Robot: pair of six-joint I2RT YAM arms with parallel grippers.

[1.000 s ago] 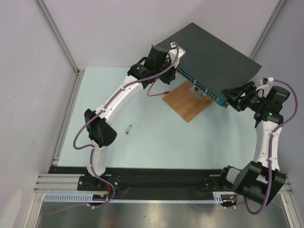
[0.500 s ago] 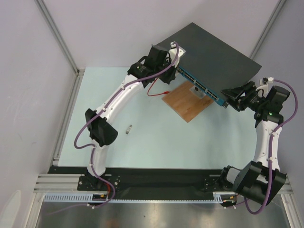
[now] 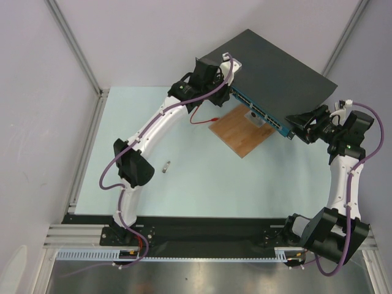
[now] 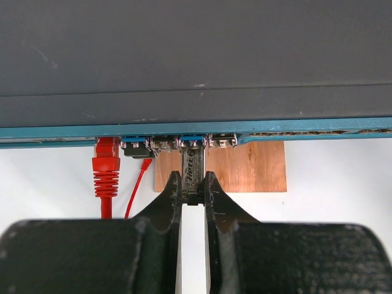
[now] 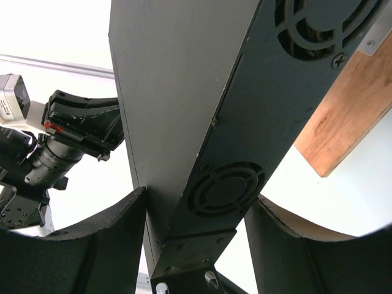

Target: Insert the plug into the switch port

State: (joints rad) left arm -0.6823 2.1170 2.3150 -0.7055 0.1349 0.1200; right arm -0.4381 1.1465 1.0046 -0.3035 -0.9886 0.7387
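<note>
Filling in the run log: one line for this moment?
left pincer: shut on plug at switch port | right pincer: clamping switch end | red cable: plugged in

A brown wooden board (image 3: 242, 133) lies flat on the pale blue mat (image 3: 202, 190), toward 1 o'clock from the mat's centre. A thin red cable (image 3: 201, 119) curls on the mat at the board's 9 o'clock, near its corner. A small grey piece (image 3: 165, 166), too small to identify, lies well apart at the board's 8 o'clock. Grey aluminium posts (image 3: 72, 46) rise at 10 and 2 o'clock.
</note>
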